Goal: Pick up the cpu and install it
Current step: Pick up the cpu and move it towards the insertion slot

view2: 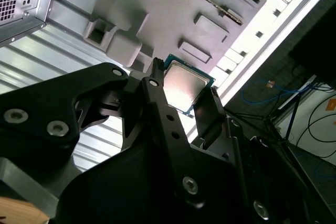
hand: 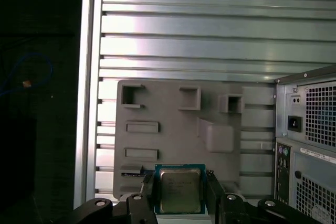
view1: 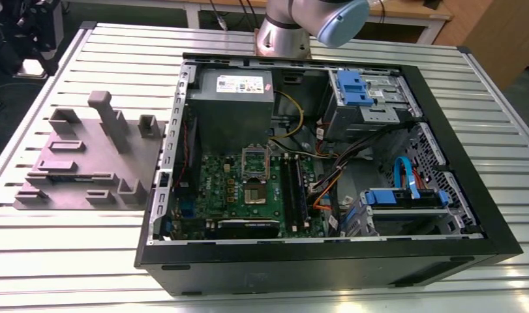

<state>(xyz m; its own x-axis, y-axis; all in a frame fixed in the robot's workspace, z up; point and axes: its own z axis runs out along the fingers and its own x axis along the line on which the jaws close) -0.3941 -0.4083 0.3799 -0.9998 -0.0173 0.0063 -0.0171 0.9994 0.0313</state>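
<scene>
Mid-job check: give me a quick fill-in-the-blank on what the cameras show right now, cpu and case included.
1. The cpu is clamped between the two black ____ of the gripper.
2. In the exterior view, the grey fixture plate lies to the exterior view's ____ of the open computer case.
3. The plastic drive brackets inside the case are coloured ____.
Missing words: fingers; left; blue.
</scene>
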